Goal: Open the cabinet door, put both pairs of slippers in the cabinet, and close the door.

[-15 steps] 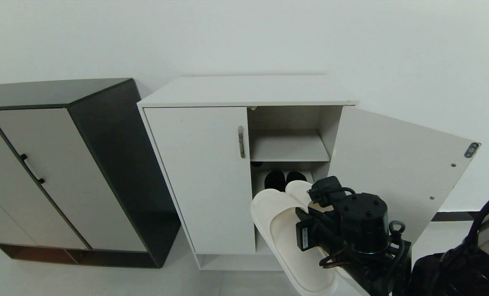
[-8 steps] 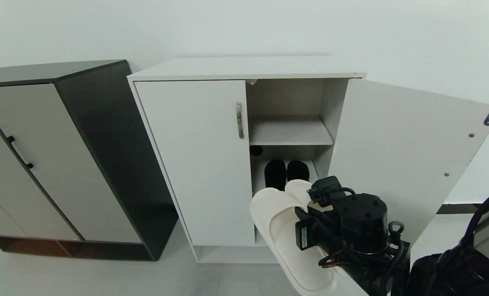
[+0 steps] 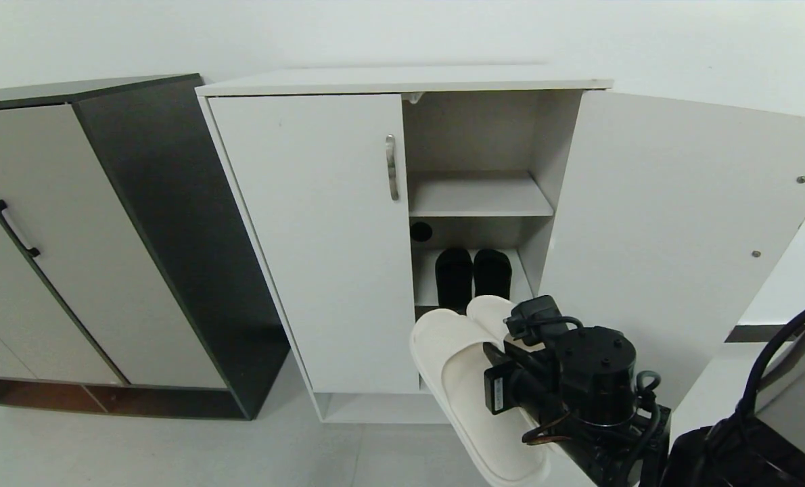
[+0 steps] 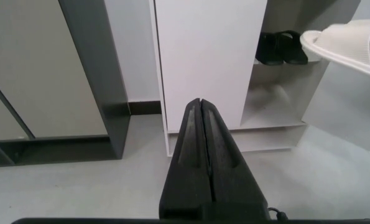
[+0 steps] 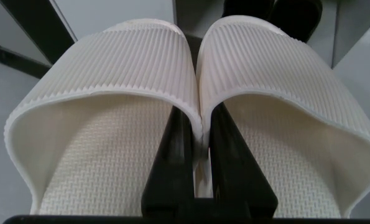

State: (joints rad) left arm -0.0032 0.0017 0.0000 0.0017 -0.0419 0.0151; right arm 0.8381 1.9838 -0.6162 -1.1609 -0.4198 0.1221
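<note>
The white slippers hang side by side in the air just in front of the white cabinet's open right half, toes toward it. The right gripper holds them, its fingers drawn narrow on the pair's two inner edges, which are pressed together. Inside, the black slippers sit on the lower shelf, under a bare upper shelf. The right door stands wide open; the left door is shut. The left gripper hangs lower, over the floor before the cabinet, with its fingers pressed together on nothing. A dark cabinet stands to the left.
</note>
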